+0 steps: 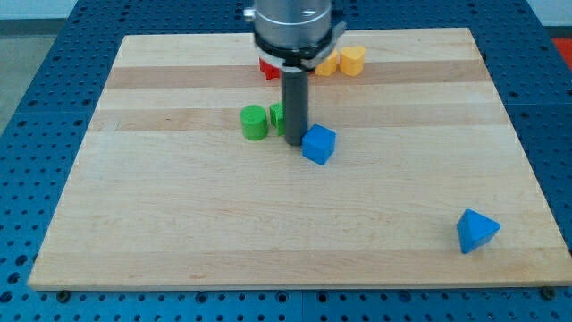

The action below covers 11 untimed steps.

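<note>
My tip (295,141) rests on the wooden board (179,224) just left of a blue cube (318,144), touching it or nearly so. Behind the rod, a green block (277,115) is partly hidden, and a green cylinder (254,122) stands further to the view's left. Toward the view's top, a red block (267,68) peeks out at the left of the arm's body. Two yellow blocks (352,60) sit at its right, one of them partly covered (327,64).
A blue triangular block (475,231) lies alone near the board's bottom right corner. The board sits on a blue perforated table (36,54). The arm's body (293,27) hangs over the board's top middle.
</note>
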Tool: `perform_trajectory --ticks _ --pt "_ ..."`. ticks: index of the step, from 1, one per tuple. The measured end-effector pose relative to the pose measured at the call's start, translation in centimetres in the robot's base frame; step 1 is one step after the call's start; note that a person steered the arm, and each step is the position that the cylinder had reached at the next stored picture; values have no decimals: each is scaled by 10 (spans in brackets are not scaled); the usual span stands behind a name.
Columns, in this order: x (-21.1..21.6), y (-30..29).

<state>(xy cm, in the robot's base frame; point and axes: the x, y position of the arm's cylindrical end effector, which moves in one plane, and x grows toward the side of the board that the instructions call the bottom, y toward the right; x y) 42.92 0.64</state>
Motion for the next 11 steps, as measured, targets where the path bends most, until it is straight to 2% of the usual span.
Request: perform_trajectory --ticks 3,8,11 --pt "64 80" --pt "72 178" --pt "71 193"
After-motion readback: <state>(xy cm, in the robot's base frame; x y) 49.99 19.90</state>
